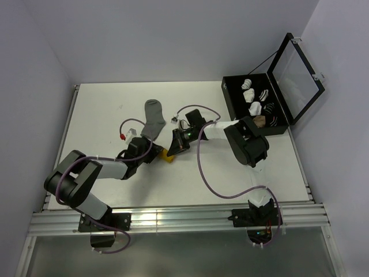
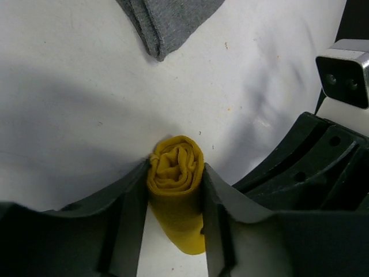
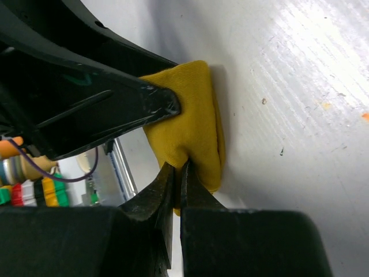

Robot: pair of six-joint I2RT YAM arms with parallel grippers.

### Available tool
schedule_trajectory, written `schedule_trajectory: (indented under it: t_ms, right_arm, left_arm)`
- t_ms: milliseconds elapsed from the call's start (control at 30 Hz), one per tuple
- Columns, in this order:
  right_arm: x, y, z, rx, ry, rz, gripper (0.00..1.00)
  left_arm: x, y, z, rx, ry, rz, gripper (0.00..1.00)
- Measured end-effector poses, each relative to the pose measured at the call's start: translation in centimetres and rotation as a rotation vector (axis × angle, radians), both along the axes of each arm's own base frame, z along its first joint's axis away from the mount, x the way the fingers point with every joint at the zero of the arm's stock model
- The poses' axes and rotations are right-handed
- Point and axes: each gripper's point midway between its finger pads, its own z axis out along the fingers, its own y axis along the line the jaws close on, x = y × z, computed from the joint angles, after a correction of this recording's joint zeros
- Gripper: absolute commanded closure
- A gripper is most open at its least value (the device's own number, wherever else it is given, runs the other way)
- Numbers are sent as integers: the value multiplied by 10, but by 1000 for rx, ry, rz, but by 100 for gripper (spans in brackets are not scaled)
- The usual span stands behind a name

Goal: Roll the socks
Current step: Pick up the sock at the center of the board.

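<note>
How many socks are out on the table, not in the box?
2. A grey sock lies flat mid-table, and a yellow sock is rolled up just in front of it. More could be hidden from view. The bundles in the black box are not counted.

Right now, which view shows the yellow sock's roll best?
Left wrist: the yellow sock shows its spiral end, held between the fingers of the left end effector. Right wrist shows only its side, pinched by the right end effector. Top shows just a yellow sliver, mostly hidden.
</note>
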Motion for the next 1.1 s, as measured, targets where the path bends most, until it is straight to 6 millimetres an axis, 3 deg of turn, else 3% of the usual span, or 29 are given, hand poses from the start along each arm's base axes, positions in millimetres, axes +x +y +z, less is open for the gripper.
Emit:
schedule_trajectory:
  t_ms: [167, 300, 400, 600, 800, 1100]
  right_arm:
    - [2, -2, -1, 9, 40, -11, 89]
    - [3, -4, 1, -3, 29, -24, 67]
    - [6, -12, 2, -54, -38, -64, 56]
    - [6, -37, 6, -217, -259, -172, 44]
    - [5, -53, 24, -341, -575, -230, 34]
    - [-14, -32, 33, -425, -948, -159, 30]
  left_arm:
    - [3, -2, -4, 13, 12, -8, 75]
    - [4, -4, -4, 19, 18, -11, 94]
    - [6, -7, -3, 29, 33, -26, 99]
    - [3, -17, -3, 64, 77, -84, 100]
    - [5, -18, -3, 121, 106, -118, 100]
    - [4, -19, -4, 173, 139, -162, 100]
